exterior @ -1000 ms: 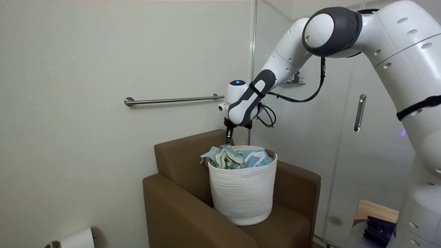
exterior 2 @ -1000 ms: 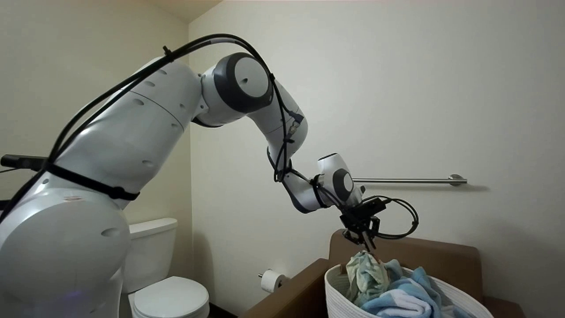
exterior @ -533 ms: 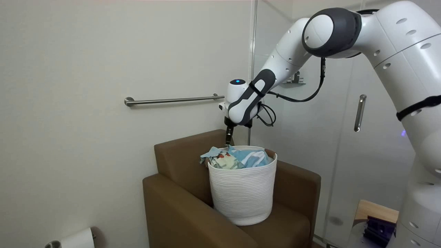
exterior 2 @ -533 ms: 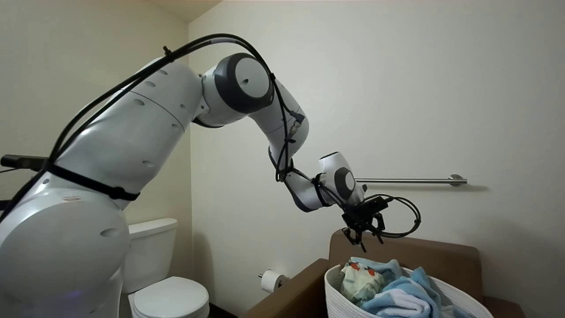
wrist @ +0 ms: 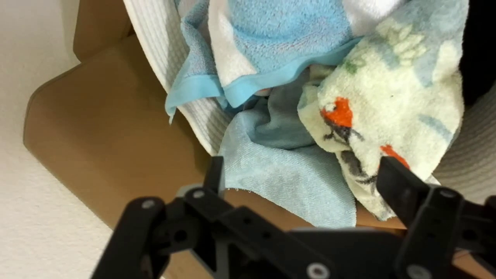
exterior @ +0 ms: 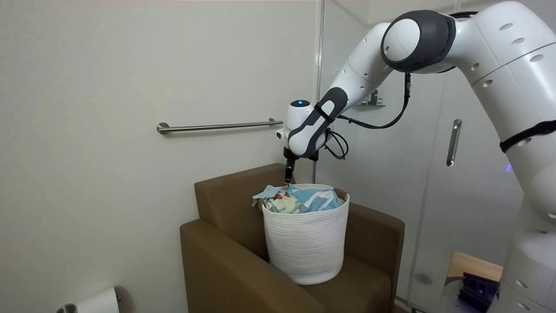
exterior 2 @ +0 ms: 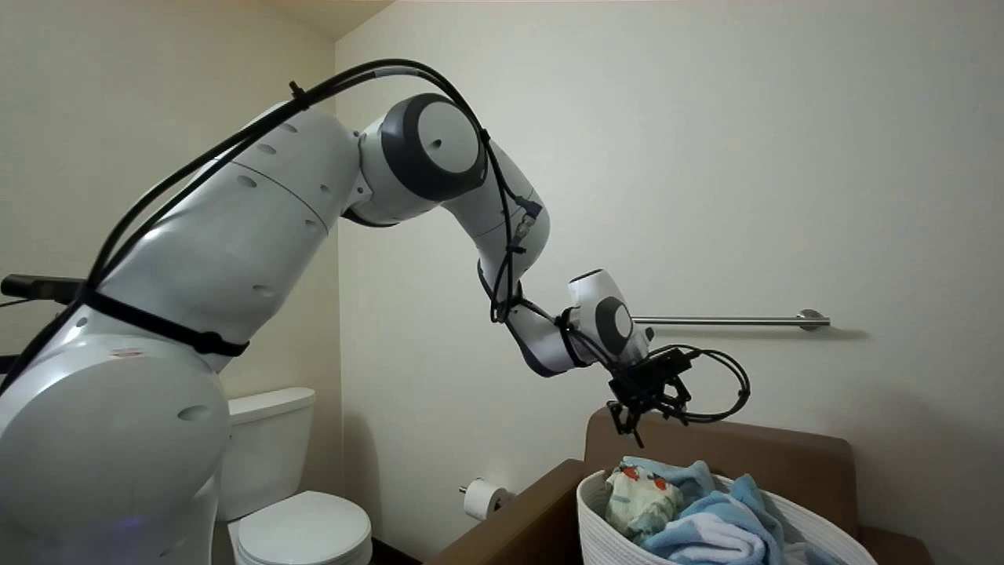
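Observation:
My gripper (wrist: 304, 166) stands open above the back part of a white woven basket (exterior: 306, 248), nothing between its fingers. Below it lies a cream cloth (wrist: 387, 97) with red birds, bunched inside the basket in both exterior views. A plain pale blue cloth (wrist: 286, 174) hangs over the rim, seen between the fingers in the wrist view. Beside these is a blue-and-white towel (exterior 2: 722, 534). In an exterior view, a small gap shows between the fingertips (exterior 2: 640, 442) and the cloths. The basket's lower contents are hidden.
The basket stands on the seat of a brown armchair (exterior: 243, 265), whose backrest is close behind the gripper. A metal grab bar (exterior: 217, 127) is fixed to the wall. A glass shower door with a handle (exterior: 454, 142), a toilet (exterior 2: 302, 526) and a paper roll (exterior 2: 480, 499) are around.
The jaws have parted and let go of the cream cloth, which has dropped into the basket with its red birds now showing. The arm has barely moved, rising very slightly.

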Controlling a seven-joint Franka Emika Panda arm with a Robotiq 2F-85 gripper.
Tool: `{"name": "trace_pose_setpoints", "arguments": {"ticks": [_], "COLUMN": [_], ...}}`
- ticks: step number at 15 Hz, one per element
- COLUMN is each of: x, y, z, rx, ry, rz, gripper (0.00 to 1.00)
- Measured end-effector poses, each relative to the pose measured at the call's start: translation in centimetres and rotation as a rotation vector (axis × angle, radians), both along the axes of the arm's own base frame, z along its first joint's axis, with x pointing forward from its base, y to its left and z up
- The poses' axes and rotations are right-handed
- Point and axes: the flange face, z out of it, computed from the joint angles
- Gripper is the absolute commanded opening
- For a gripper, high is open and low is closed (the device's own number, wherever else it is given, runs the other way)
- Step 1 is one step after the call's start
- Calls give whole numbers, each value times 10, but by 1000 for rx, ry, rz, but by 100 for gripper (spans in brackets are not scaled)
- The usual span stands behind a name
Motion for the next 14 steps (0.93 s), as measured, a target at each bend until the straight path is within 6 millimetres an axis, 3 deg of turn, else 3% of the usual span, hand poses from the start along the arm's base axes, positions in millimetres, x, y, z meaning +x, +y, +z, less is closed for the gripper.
{"name": "trace_pose_setpoints", "arguments": {"ticks": [6, 14], "x": [-13, -81], "y": [-8, -14], "z": [-14, -45], "rx": [-7, 8], "ry": [56, 167], "rz": [-16, -92], "gripper": [100, 100]}}
